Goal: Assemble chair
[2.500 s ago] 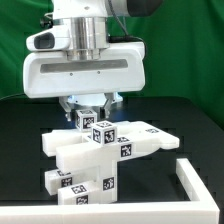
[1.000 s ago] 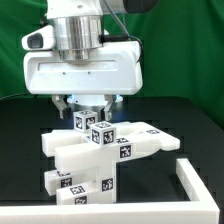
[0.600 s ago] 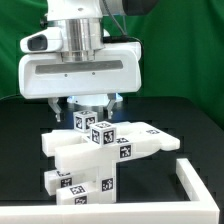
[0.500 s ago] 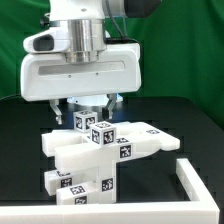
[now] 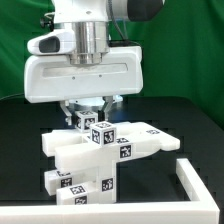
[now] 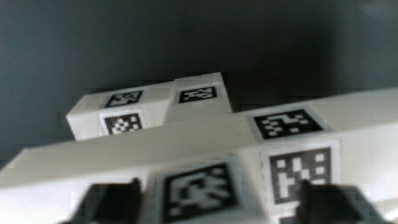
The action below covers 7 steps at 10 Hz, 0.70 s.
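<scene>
The chair point(image 5: 100, 152) is a joined stack of white matte slabs and blocks with black-and-white tags, standing in the middle of the black table. Two small tagged cubes point(image 5: 90, 123) sit on its top. My gripper point(image 5: 92, 107) hangs straight down, its dark fingers point(image 5: 76, 110) spread on either side of the rear cube. In the wrist view my gripper point(image 6: 214, 200) straddles a tagged white face point(image 6: 196, 188) of the chair, with a finger on each side and gaps showing. It is open and holds nothing. A farther tagged block point(image 6: 151, 105) lies beyond.
A white L-shaped rail point(image 5: 195, 178) lies on the table at the exterior view's lower right. A green curtain point(image 5: 185, 50) hangs behind. The big white robot hand point(image 5: 85, 75) is above the chair.
The wrist has turned and shifted slightly above the chair. The fingers stay at about the same height. The chair parts have not moved.
</scene>
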### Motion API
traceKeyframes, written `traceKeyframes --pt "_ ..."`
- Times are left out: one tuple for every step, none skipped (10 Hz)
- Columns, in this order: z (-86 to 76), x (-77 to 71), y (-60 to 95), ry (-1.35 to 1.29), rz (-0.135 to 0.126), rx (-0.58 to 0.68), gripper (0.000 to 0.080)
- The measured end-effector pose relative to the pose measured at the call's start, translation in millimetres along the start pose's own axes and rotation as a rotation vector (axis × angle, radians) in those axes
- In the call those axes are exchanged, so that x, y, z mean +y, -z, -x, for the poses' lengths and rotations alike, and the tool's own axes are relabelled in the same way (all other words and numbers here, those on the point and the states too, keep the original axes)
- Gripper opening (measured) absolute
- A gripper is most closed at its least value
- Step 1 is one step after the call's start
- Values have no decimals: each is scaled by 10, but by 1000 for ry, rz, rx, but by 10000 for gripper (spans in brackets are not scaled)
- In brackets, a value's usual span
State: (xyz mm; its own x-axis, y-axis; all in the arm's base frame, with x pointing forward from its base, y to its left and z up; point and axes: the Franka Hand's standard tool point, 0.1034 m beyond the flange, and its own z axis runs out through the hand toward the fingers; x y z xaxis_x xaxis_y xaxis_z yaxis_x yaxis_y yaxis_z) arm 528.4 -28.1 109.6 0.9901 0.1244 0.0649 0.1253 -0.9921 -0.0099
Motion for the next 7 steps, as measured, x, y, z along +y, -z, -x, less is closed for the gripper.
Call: traceKeyframes --pt "0 -1 -1 -74 -1 0 280" --pt "-8 -1 4 -186 1 4 281" --pt "-41 -3 18 -378 7 27 281" --pt "-19 1 -7 -511 9 30 281" --pt "-33 3 -14 -617 10 39 281" --pt "-57 14 -17 -781 0 54 281" --pt "-71 35 -15 -929 -35 60 282"
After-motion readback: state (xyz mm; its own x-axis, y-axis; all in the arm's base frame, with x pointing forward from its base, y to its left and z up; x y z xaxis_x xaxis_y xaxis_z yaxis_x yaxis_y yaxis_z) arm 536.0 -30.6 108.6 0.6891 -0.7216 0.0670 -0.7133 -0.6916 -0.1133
